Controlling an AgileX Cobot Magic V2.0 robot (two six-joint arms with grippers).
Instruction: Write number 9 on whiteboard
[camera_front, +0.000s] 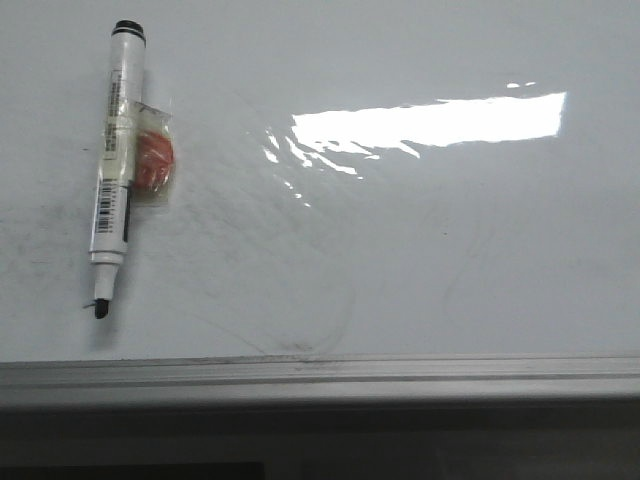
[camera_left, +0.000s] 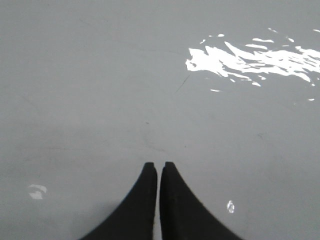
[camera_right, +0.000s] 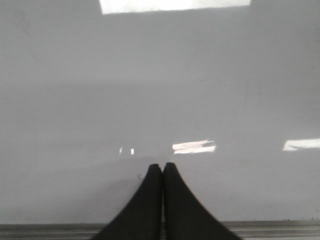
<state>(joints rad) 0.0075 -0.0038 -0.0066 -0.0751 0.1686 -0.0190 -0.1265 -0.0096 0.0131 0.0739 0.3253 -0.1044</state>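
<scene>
The whiteboard (camera_front: 420, 260) fills pretty much the whole front view, lying flat like a worktop, glossy white with a big bright glare patch (camera_front: 430, 122) toward the upper right and a bunch of faint grey smudges smeared across the middle and the left side. Its grey metal edge strip (camera_front: 320, 368) runs along the near side, with darkness below that. No number 9 on it that I can see, just the ghosty erased marks. Over on the left part of the board there's a black marker (camera_front: 113, 165) lying down, white barrel with a barcode label, cap end pointing away and the bare black tip pointing toward the near edge, tilted just a bit off straight. Something small and orange-red (camera_front: 155, 160) is taped to the side of the barrel with clear tape; honestly can't tell what it is. Neither arm shows up in the front view. In the left wrist view, the left gripper (camera_left: 156, 166) has its black jaws nearly pressed together, only a sliver of gap, nothing between them, with plain board and wavy glare behind. In the right wrist view the right gripper (camera_right: 161, 166) looks the same, jaws together and holding nothing, sitting right over the board's edge strip with the white surface stretching out past it.
</scene>
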